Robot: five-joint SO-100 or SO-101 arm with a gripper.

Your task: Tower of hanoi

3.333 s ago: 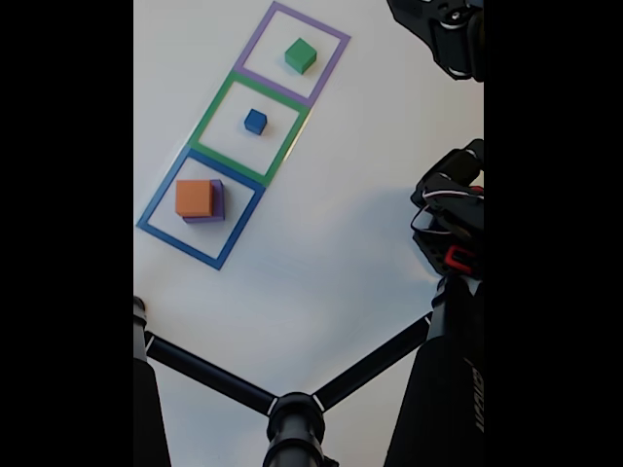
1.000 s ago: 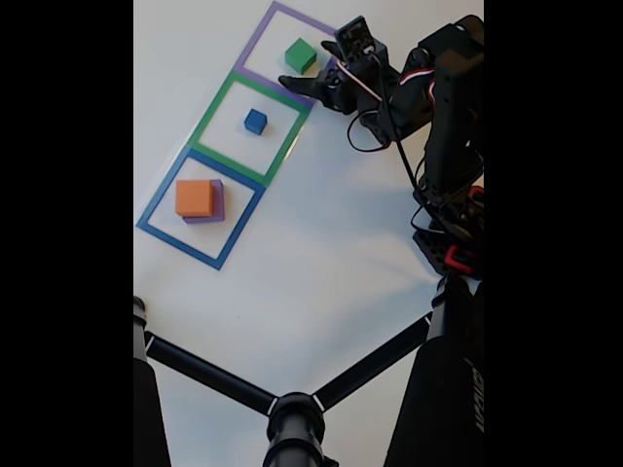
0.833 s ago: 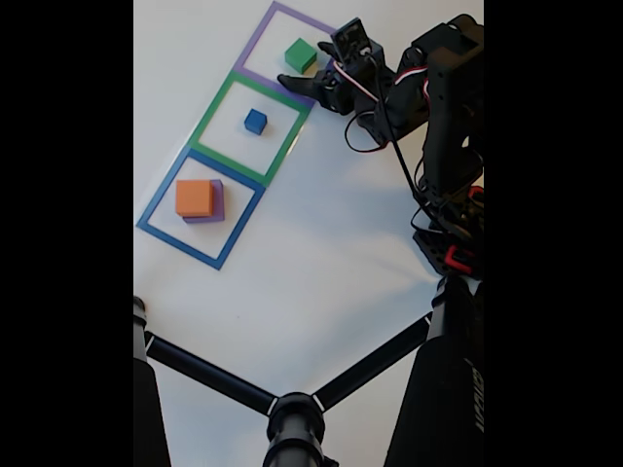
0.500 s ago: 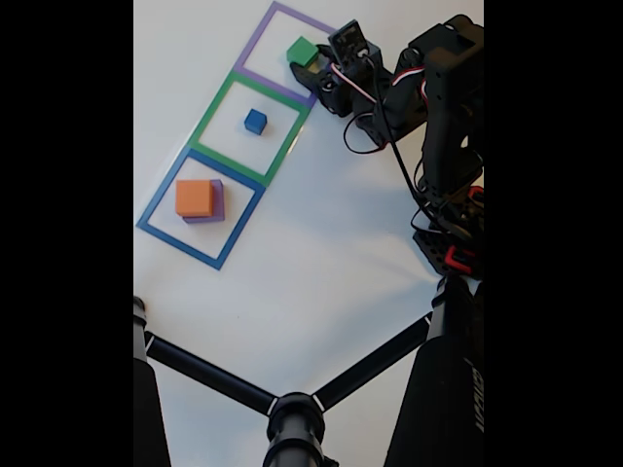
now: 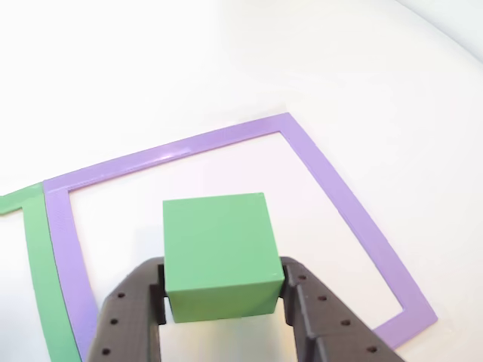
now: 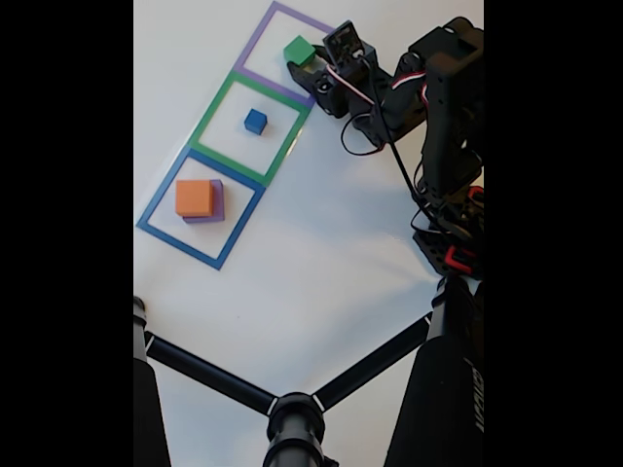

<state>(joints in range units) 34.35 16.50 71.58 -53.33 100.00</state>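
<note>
The surface (image 6: 321, 253) is plain white, with no pattern of its own. Three flat square outlines are marked on it in a row: a lilac purple outline (image 5: 343, 204), a mid-green outline (image 6: 216, 97) and a deep blue outline (image 6: 161, 190). The green block (image 5: 217, 253) is a bright, even grass green, a shade lighter on its top face. The small cube (image 6: 255, 121) is royal blue. The orange block (image 6: 194, 197) is a flat tangerine, and the purple block (image 6: 219, 201) beneath it shows as a darker violet edge. The gripper (image 5: 226, 302) is matt black with rows of small round holes. The arm (image 6: 448, 117) is black too, with red and white wires and a red part low down.
</note>
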